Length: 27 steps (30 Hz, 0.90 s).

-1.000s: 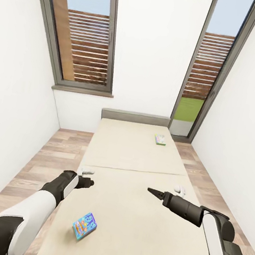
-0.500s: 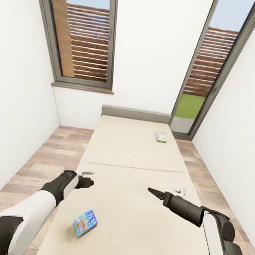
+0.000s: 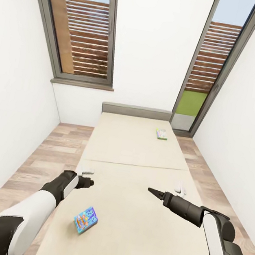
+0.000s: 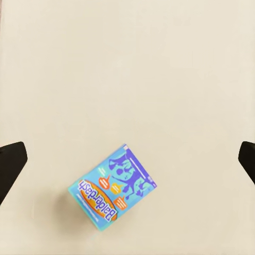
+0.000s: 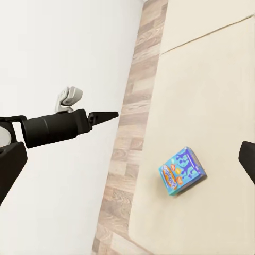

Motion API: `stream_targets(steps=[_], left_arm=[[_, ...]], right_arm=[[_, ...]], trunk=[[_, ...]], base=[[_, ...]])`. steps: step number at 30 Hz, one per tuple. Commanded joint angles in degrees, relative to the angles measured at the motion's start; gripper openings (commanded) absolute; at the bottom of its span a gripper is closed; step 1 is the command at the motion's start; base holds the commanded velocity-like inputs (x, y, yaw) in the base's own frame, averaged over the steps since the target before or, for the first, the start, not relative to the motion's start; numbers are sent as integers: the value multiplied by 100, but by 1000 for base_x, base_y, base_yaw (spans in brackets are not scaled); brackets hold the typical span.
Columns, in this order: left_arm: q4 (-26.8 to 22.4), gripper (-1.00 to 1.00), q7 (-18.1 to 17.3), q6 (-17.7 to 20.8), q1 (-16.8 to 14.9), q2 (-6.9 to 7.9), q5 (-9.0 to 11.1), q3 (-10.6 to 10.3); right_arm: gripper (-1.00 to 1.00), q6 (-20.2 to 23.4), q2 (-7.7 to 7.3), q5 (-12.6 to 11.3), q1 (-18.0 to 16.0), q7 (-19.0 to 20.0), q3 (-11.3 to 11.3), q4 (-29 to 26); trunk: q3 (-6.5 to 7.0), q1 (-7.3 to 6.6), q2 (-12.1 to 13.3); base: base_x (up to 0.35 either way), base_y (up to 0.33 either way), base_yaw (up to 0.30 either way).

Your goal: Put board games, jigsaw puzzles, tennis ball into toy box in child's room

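**Board games lay untouched on the bed as both claws hung above it**

Board games were spread far apart on the bed [image 3: 138,162]: the small blue box [image 3: 85,219] lay flat near the mattress's left edge at the foot end, turned askew to that edge, while the white-blue box with a green edge [image 3: 161,134] sat near the right edge, close to the grey headboard [image 3: 136,111]. Neither box touched a claw. The left claw [image 3: 87,178] hung over the left edge of the bed, beyond the blue box, and its wrist camera looked straight down on the box [image 4: 113,192], with a dark fingertip at each side of the frame, spread wide and holding nothing. The right claw [image 3: 153,192] pointed across the mattress from the right side; the head view showed its fingers as one dark tip, but its wrist camera had them far apart at the frame's edges, empty, with the blue box [image 5: 182,171] and the left arm [image 5: 58,127] between. Wooden floor [image 3: 54,149] ran along both sides of the bed, and two tall windows [image 3: 83,30] flanked the white wall behind the headboard.
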Motion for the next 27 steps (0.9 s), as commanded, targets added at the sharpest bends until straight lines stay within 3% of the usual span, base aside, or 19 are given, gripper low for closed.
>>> stream_targets(steps=[1,27], left_arm=[[-10,100,12,35,-3,-6,23,35],[-1,100,20,33,-3,-6,14,27]], right_arm=[[100,24,0,41,-6,52,-8,-1],[100,24,4,56,-6,53,-8,13]], trunk=[[-21,3,-12],[-265,3,-12]], base=[[0,0,0],[0,0,0]])
